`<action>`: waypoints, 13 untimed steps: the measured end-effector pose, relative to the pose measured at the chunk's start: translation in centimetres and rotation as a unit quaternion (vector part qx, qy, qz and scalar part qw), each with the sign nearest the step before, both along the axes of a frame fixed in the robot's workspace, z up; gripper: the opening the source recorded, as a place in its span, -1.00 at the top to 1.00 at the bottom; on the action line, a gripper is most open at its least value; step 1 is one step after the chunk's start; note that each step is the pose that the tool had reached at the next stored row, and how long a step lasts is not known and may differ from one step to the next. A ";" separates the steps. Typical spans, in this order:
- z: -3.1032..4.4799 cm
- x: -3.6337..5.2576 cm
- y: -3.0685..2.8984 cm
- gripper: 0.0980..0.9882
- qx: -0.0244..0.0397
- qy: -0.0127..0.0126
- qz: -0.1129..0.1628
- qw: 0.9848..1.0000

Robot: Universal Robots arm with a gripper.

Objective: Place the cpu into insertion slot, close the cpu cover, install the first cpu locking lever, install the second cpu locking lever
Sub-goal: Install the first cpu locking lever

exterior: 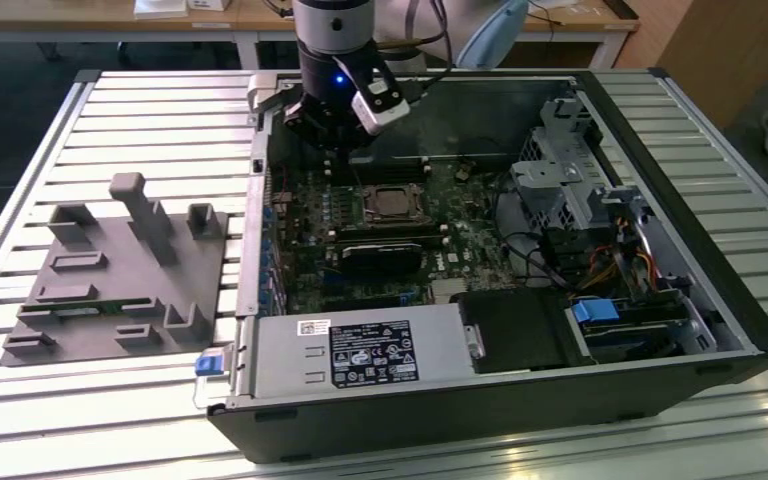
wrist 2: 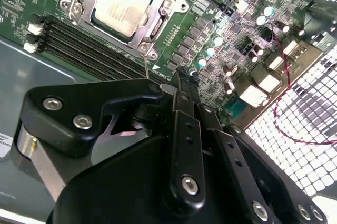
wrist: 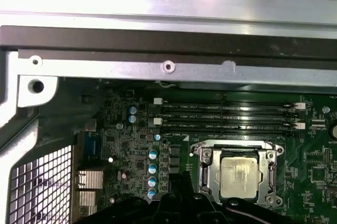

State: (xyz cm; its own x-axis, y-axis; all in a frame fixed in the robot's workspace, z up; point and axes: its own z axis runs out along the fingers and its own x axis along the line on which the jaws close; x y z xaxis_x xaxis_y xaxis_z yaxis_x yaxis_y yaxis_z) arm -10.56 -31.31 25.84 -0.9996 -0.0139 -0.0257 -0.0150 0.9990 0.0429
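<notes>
The cpu (exterior: 391, 202) lies in its socket on the green motherboard, its pale metal top bare in both wrist views (wrist 2: 122, 1) (wrist: 238, 175). The cpu cover (wrist 2: 152, 21) (wrist: 204, 174) lies flat as a silvery frame around the chip. A thin wire rod (wrist 2: 146, 69) sticks out from one socket corner. My gripper (exterior: 344, 145) hangs with its fingertips beside that corner of the socket, touching nothing. Its black fingers (wrist 2: 184, 84) meet at the tips with nothing between them.
The open computer case (exterior: 704, 290) lies on a slatted metal table. A black block (exterior: 384, 255) sits beside the socket, with memory slots (wrist: 231, 118) on the other side. The drive cage (exterior: 564, 175) and cables fill the exterior view's right; a grey fixture (exterior: 117, 270) stands left.
</notes>
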 end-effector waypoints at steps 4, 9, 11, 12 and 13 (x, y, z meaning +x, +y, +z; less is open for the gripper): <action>-0.21 -0.03 0.44 0.96 0.000 0.000 0.000 1.000; -0.38 -0.06 1.08 0.96 0.000 0.000 0.000 1.000; -0.49 -0.10 1.50 0.96 0.000 0.000 0.000 1.000; -0.52 -0.10 1.56 0.96 0.000 0.000 0.000 1.000; -0.54 -0.10 1.61 0.96 0.000 0.000 0.000 1.000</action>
State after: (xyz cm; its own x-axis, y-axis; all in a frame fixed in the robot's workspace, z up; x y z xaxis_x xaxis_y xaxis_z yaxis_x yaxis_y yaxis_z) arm -10.65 -29.70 25.30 -0.9996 -0.0143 -0.0257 -0.0154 0.9990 0.0429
